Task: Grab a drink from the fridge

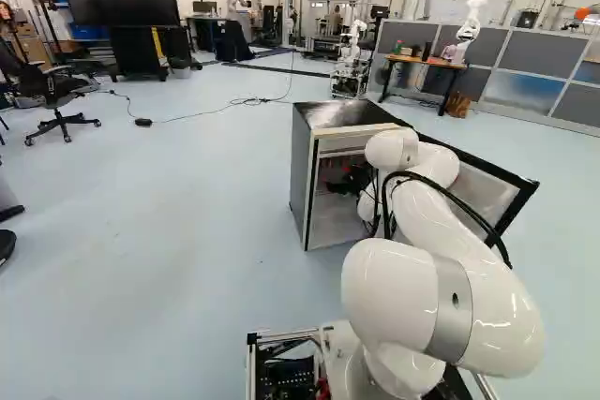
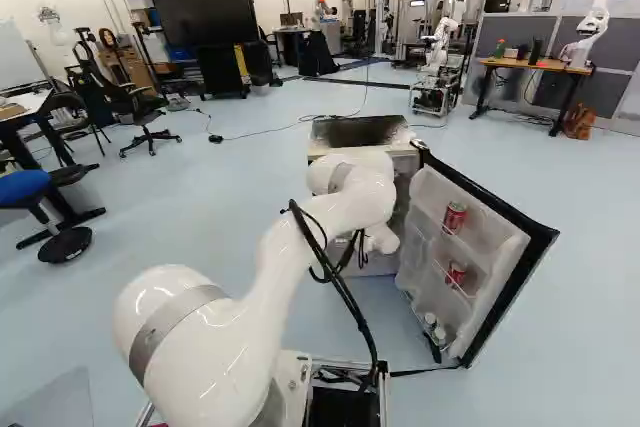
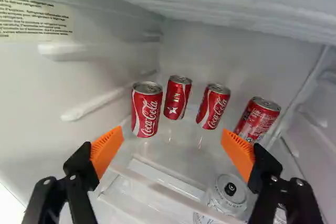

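Could knock over the pair in the middle of the row, the second can (image 3: 177,98) and the third can (image 3: 213,107), by pushing straight ahead without first lining up on just one. Might also pinch two at once, given so wide a spread and such small gaps. Risks jamming a finger against the side wall (image 3: 100,66) in going for the nearest can beside it (image 3: 146,109), or shoving the angled end can (image 3: 257,119) aside with the other. Could snag the shelf bar (image 3: 163,188) or bump the silver can (image 3: 230,195) by dipping too low. Later, might clip the open door (image 2: 425,237) with the arm (image 2: 330,222) by swinging out before clearing the fridge (image 1: 302,175).

As for the end effector (image 3: 172,130): held wide open inside the fridge, facing the red cans on the shelf. Gripping nothing, with the orange pads (image 3: 106,148) well apart and, as far as can be seen, touching nothing. Needs narrowing around a single can, probably after a small shift sideways.
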Tool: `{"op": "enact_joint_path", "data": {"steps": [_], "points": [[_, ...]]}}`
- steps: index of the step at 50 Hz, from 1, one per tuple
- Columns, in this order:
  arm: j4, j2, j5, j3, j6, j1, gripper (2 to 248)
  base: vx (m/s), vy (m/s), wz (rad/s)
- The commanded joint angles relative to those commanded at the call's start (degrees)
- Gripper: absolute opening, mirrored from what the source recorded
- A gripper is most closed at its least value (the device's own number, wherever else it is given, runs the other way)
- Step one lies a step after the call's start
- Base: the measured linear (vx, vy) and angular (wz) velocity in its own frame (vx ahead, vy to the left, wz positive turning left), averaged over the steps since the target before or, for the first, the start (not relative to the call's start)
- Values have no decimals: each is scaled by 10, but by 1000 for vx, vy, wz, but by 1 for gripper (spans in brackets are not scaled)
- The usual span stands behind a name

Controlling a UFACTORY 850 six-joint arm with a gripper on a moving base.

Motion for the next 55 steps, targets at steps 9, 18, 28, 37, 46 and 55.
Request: {"op": "enact_joint_path", "data": {"steps": [9, 18, 28, 37, 46, 55], "points": [[12, -5, -10, -10, 0, 9, 247, 0, 0, 0], [24, -11, -21, -22, 0, 16, 247, 0, 0, 0], [37, -21, -32, -41, 0, 24, 247, 0, 0, 0], [43, -34, -38, -65, 0, 30, 247, 0, 0, 0], [46, -48, -40, -90, 0, 35, 247, 0, 0, 0], [46, -60, -40, -113, 0, 42, 247, 0, 0, 0]]}}
